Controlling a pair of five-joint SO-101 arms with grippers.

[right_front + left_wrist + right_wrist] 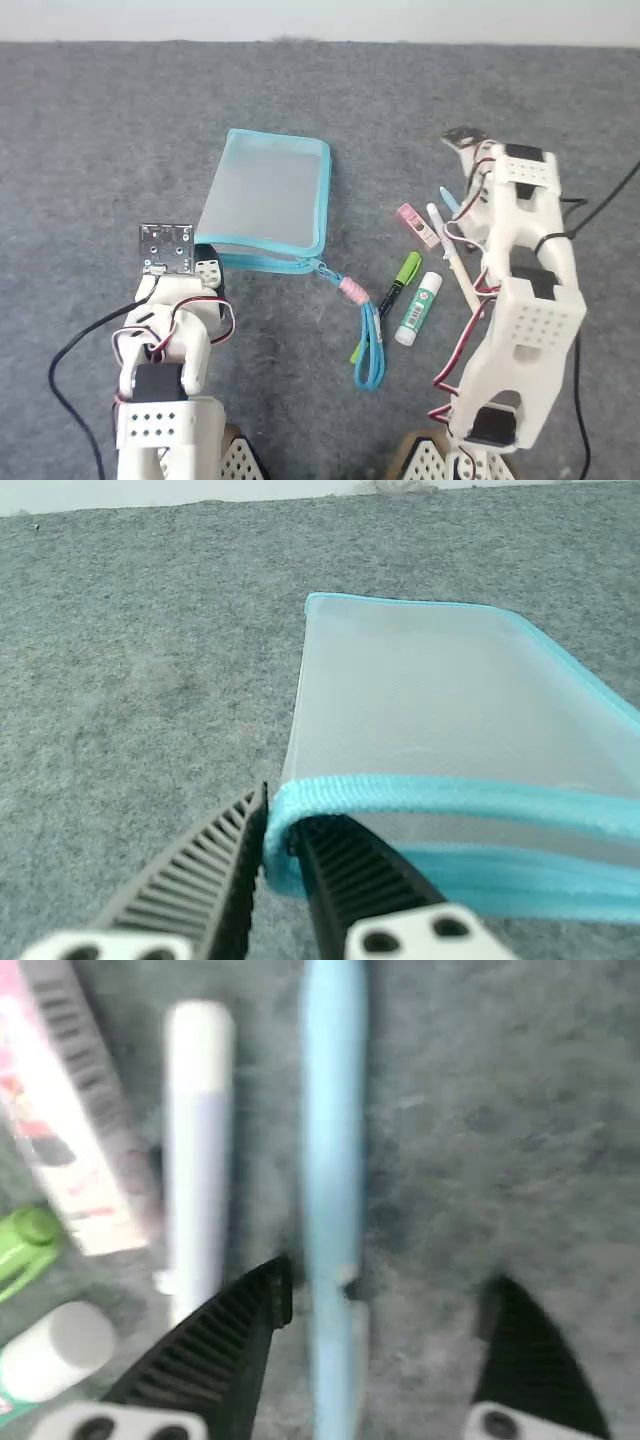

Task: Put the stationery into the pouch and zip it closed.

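Note:
A translucent pouch (265, 190) with blue trim lies flat at the table's middle. My left gripper (205, 262) is at its near left corner. In the left wrist view that gripper (280, 825) is shut on the blue edge of the pouch (430, 710). The stationery lies to the right of the pouch: pink eraser (417, 224), blue pen (448, 198), white pen (452, 255), green marker (400, 280), glue stick (419, 308). My right gripper (390, 1285) hangs open over the blue pen (330, 1160), which lies close to one finger. The white pen (197, 1140) is just outside it.
The pouch's zip pull with a pink and blue strap (370, 340) trails toward the front, beside the green marker. Grey felt covers the table. The pink eraser (60, 1150) and glue stick (50, 1350) sit near the right gripper.

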